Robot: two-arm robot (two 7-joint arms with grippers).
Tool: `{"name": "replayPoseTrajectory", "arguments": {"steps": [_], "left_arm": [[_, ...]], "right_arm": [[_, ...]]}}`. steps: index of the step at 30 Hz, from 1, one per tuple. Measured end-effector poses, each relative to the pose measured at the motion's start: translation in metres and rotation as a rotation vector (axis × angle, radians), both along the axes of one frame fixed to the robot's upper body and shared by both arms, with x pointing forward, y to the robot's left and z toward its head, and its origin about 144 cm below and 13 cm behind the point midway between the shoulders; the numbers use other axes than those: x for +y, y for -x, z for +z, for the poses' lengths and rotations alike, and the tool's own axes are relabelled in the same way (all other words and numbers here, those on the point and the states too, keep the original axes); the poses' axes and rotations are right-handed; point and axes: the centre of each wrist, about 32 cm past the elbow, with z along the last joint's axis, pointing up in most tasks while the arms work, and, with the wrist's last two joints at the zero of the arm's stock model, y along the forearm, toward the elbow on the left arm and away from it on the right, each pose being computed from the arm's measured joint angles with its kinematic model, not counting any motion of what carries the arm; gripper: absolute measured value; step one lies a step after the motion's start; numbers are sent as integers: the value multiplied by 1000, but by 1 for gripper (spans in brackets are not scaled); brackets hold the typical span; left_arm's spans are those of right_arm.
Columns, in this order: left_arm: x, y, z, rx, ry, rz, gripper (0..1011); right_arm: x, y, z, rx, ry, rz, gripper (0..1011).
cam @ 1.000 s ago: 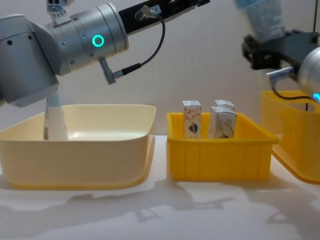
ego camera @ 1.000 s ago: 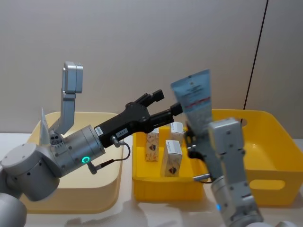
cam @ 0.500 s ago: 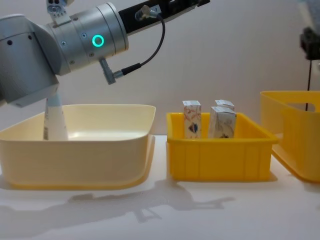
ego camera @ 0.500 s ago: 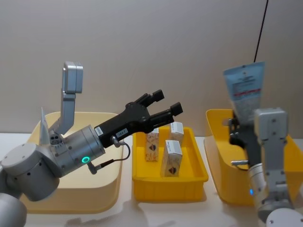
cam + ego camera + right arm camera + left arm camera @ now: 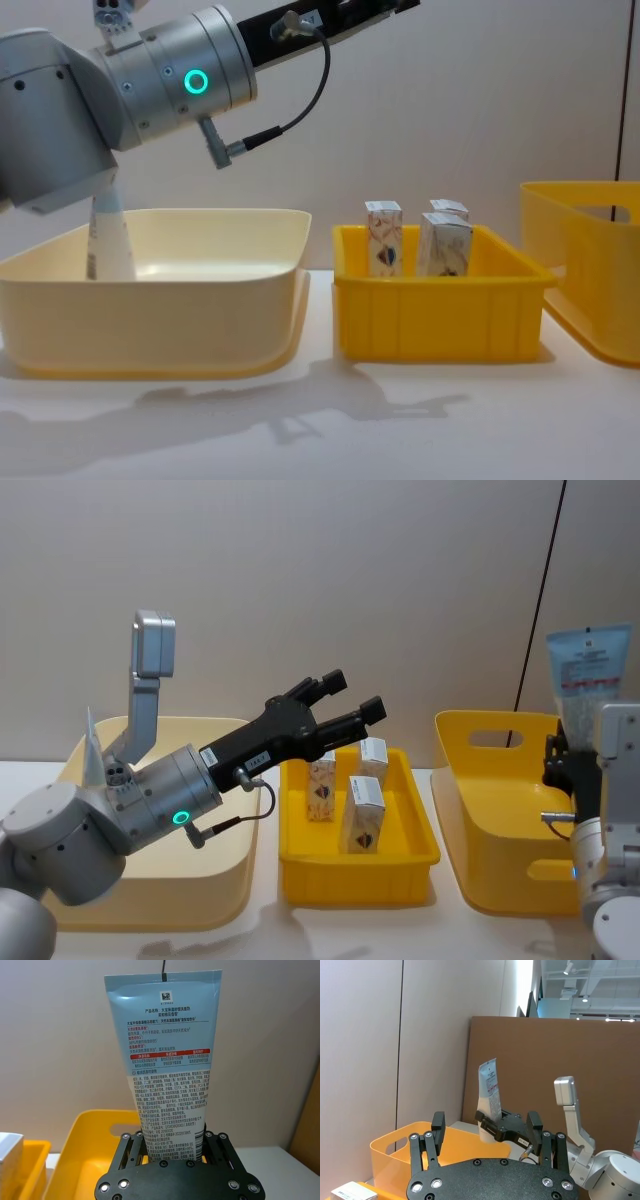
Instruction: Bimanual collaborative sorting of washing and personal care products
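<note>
Shifted away from above the small yellow tray [image 5: 350, 865], the right gripper [image 5: 572, 765] is now found at three o'clock in the head view, near the large yellow bin [image 5: 480, 722]. Its jaws are clenched on the lower end of a pale blue tube [image 5: 590, 675], which is held upright with the crimped end up. The left gripper [image 5: 347, 697] is poised over the tray near the centre, jaws spread and empty. Three cartons [image 5: 362, 815] are stood in the tray, and a second tube [image 5: 92, 745] is leaned in the cream bin [image 5: 160, 725] at eight o'clock. The held tube is judged yet to be deposited.
</note>
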Motion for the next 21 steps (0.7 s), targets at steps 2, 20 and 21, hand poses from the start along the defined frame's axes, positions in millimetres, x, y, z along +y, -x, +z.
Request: {"name": "replayPoseTrajectory", "arguments": {"steps": [2, 20, 21], "left_arm": [[0, 0, 0, 0, 0, 0, 1003], [0, 0, 0, 0, 0, 0, 1003], [0, 0, 0, 0, 0, 0, 1003]], "right_arm": [[-1, 0, 0, 15, -7, -7, 475], [0, 0, -1, 121, -73, -27, 516], [0, 0, -1, 123, -74, -27, 540]]}}
